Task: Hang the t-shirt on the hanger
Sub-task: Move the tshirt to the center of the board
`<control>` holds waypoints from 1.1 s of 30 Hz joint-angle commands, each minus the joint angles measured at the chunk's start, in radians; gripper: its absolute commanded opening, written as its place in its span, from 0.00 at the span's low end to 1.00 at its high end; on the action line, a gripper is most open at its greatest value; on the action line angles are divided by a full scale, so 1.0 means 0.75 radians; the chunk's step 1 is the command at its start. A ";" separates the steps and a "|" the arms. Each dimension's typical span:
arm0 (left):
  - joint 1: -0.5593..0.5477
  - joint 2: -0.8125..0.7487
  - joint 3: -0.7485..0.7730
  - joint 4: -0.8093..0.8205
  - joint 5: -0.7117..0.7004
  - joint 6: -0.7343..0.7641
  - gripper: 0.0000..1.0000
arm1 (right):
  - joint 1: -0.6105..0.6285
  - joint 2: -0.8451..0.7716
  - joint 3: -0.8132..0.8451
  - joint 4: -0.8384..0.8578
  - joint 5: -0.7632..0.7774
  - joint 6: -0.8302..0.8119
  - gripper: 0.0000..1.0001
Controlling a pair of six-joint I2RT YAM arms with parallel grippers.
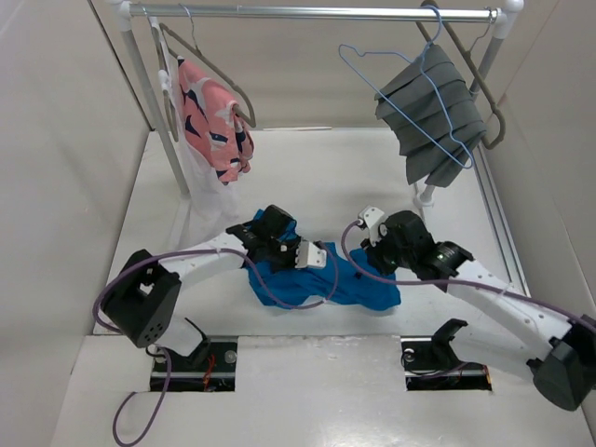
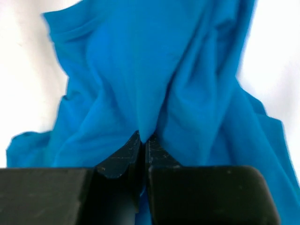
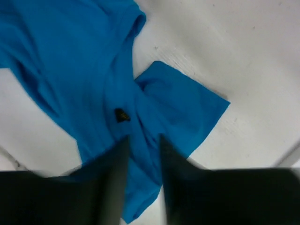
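Clothing hangs from the rail (image 1: pixel 317 12) at the far side of the table (image 1: pixel 307 177). A pink garment (image 1: pixel 216 119) is under the rail's left end and a pleated grey garment (image 1: pixel 433 112) under its right end. The hanger (image 1: pixel 358 73) also hangs from the rail, just in front of the grey garment. It is bare, and its lower wire slants across the front of that garment's pleats.

The t-shirt (image 1: pixel 358 289) is not on the rail. It lies crumpled on the table, well forward of the rail and roughly below its middle, between the two arms. The left gripper (image 2: pixel 142 136) is at the t-shirt's left part, its jaws pressed together on a fold. The cloth draws into creases that run to the tips. The right gripper (image 3: pixel 143 138) hovers over the t-shirt's right part with its jaws apart; blue cloth and a small dark label (image 3: pixel 121 115) show below the gap. Whether its fingers touch the cloth cannot be told.

A purple cable (image 1: pixel 279 298) from the left arm loops over the t-shirt's near edge. The grey garment sits right behind the hanger.
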 commanded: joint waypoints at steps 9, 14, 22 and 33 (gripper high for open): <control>-0.023 -0.878 -0.372 -0.520 0.159 0.718 0.13 | -0.082 0.282 -0.090 0.562 -0.437 -0.248 0.15; -0.023 -1.047 -0.481 -0.381 0.159 0.551 0.75 | -0.005 0.429 -0.055 0.613 -0.599 -0.348 0.43; -0.023 -0.802 -0.317 0.012 -0.009 -0.318 0.68 | 0.108 0.671 -0.026 0.676 -0.734 -0.418 0.48; -0.010 -0.713 -0.217 0.027 -0.120 -0.513 0.55 | 0.134 0.737 0.076 0.728 -0.785 -0.461 0.00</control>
